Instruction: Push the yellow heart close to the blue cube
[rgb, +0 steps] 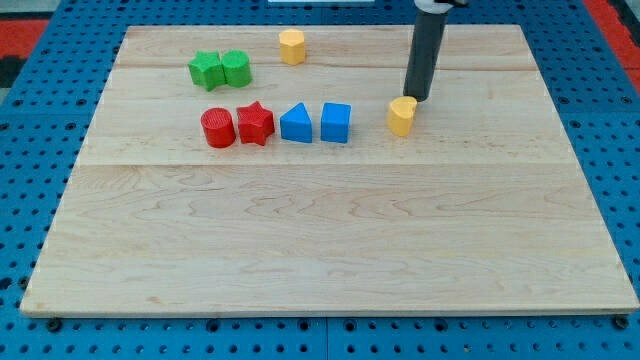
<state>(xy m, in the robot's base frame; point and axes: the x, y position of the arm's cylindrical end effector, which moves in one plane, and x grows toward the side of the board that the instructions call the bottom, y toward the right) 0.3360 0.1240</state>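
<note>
My tip (417, 98) is standing just behind the yellow heart (402, 116), at its upper right side, almost touching it; there are no jaws to open or close. The heart is lying to the right of the blue cube (336, 123), apart from it, on the wooden board (330, 240).

A pale wooden board (330, 240) made of 3 planks fills most of my view. Beneath it lies a blue pegboard surface (30, 150) dotted with holes, showing past all 4 edges. Red patches (610, 15) show beyond both top corners. Lighting is even and bright.
</note>
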